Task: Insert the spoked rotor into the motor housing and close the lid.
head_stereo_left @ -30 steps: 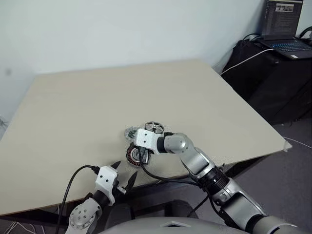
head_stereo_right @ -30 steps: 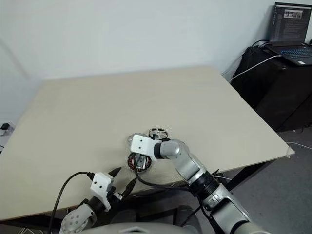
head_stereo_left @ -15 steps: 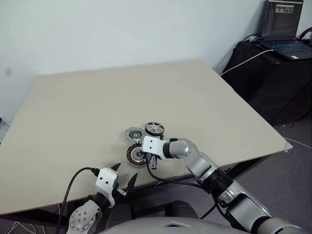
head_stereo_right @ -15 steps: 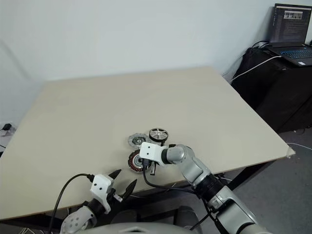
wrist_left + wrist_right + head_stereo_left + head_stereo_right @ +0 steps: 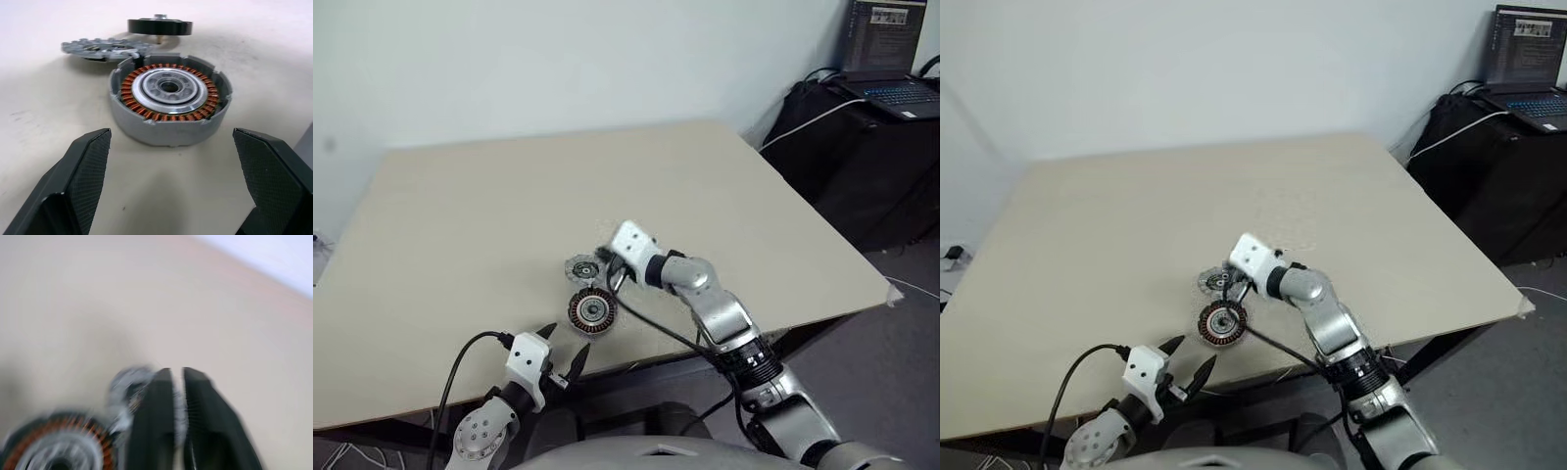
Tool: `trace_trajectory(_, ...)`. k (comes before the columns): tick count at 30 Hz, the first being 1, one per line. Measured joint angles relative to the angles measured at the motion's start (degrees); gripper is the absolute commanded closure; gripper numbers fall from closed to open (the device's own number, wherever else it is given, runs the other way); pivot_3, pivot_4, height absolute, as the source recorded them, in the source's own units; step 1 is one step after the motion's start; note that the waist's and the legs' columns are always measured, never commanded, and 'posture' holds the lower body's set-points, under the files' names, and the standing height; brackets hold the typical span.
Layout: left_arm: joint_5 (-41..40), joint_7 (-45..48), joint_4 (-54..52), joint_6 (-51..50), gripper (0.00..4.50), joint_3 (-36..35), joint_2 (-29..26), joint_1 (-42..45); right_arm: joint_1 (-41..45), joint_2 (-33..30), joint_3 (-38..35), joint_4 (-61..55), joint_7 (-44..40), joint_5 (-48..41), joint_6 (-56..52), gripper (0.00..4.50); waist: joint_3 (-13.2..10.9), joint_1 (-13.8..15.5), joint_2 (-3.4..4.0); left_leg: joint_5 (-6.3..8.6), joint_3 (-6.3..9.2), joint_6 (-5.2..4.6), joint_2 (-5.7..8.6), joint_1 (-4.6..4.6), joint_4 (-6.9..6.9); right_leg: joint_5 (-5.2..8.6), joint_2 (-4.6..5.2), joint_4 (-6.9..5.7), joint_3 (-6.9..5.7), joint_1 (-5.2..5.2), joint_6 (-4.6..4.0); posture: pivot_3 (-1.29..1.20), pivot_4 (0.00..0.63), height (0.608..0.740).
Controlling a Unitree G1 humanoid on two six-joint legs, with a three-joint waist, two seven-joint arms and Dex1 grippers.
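Right end effector (image 5: 178, 396) has lifted off the round copper-wound motor housing (image 5: 591, 310) and swung up over the black-rimmed spoked rotor (image 5: 160, 26); fingers a narrow slit apart, holding nothing visible. Housing sits open-face up on the beige counter (image 5: 489, 206), notched grey lid (image 5: 580, 267) flat just behind. Left end effector (image 5: 559, 354) spread wide, empty, near the counter edge.

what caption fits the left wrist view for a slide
Open left gripper faces the motor housing with its copper windings exposed; the lid and spoked rotor lie beyond on the table.
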State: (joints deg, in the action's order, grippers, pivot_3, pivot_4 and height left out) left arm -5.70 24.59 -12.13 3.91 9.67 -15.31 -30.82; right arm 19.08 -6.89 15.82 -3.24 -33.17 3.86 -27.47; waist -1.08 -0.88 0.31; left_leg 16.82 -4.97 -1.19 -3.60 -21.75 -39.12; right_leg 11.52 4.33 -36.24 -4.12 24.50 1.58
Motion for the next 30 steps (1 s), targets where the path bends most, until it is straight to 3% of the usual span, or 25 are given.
trace_trajectory(10,-0.16,0.27,-0.04,-0.21,0.29,-0.05,-0.27,0.26,-13.40,9.79,-20.15,-10.79,14.52,-12.76,-20.60,0.02,-0.17,-0.47,0.29,0.07,0.01,0.12,-0.06,-0.06,0.06,0.02,-0.04,0.01,0.01,0.10,-0.01,0.00,0.000,0.740)
trace_trajectory(16,-0.71,0.71,-0.04,-1.05,0.29,-0.06,-0.62,0.72,-14.21,10.92,-27.34,-13.12,20.69,-23.30,-29.36,0.02,-0.22,-0.61,0.37,0.07,0.02,0.10,-0.02,-0.06,0.06,0.01,-0.01,0.03,0.01,0.08,0.00,0.00,0.000,0.740)
trace_trajectory(18,-0.86,0.86,-0.03,-1.09,0.29,-0.07,-0.65,1.18,-14.01,11.60,-32.11,-12.75,23.93,-30.78,-32.98,0.02,-0.24,-0.58,0.39,0.06,0.03,0.08,-0.02,-0.06,0.06,0.01,0.00,0.05,0.01,0.06,0.00,0.00,0.000,0.740)
trace_trajectory(22,-1.02,1.01,0.14,-1.07,0.29,-0.14,-0.75,1.13,-4.47,13.99,-43.01,-8.52,32.16,-42.91,-36.19,0.02,-0.47,-1.40,0.67,0.06,0.03,0.08,0.01,-0.03,0.05,-0.06,-0.04,0.03,0.11,0.12,0.09,0.00,0.000,0.740)
trace_trajectory(30,-1.03,0.79,0.20,-1.04,0.29,-0.11,-0.59,0.44,-2.51,14.83,-41.39,-0.82,38.50,-55.04,-37.34,0.02,-0.32,-1.24,0.64,0.00,0.28,-0.05,0.05,-0.31,0.19,0.12,-0.28,0.02,0.29,0.07,-0.04,0.00,0.000,0.740)
